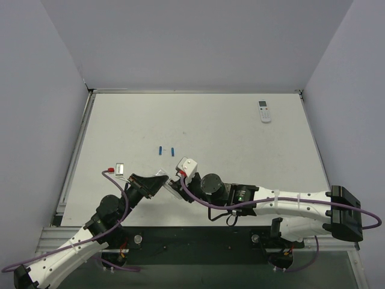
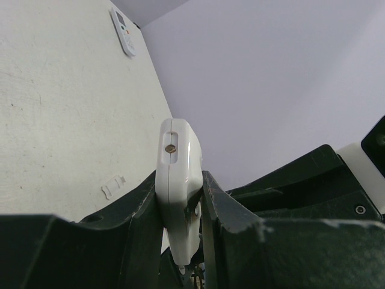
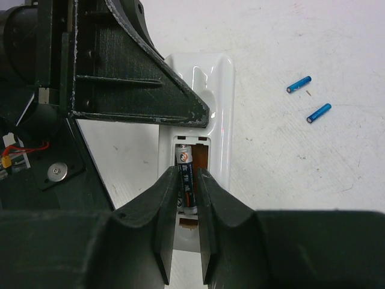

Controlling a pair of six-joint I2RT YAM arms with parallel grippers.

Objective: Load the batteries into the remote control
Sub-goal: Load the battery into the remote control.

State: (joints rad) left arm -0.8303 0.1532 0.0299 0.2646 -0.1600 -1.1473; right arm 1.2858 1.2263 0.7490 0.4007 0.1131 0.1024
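Two grippers meet near the table's front edge. Nearest, the left gripper [image 2: 180, 183] is clamped on the sides of the remote control [image 2: 178, 150]. The right gripper [image 3: 187, 177] is closed narrowly around a dark battery [image 3: 184, 158] sitting in the remote's open compartment. Beyond them, two blue batteries [image 3: 299, 84] lie slightly apart on the white table [image 1: 210, 132]. Farthest away, at the back right, lies a second white remote [image 1: 264, 111].

Nothing can be read; the print on the battery [image 3: 186, 173] is blurred
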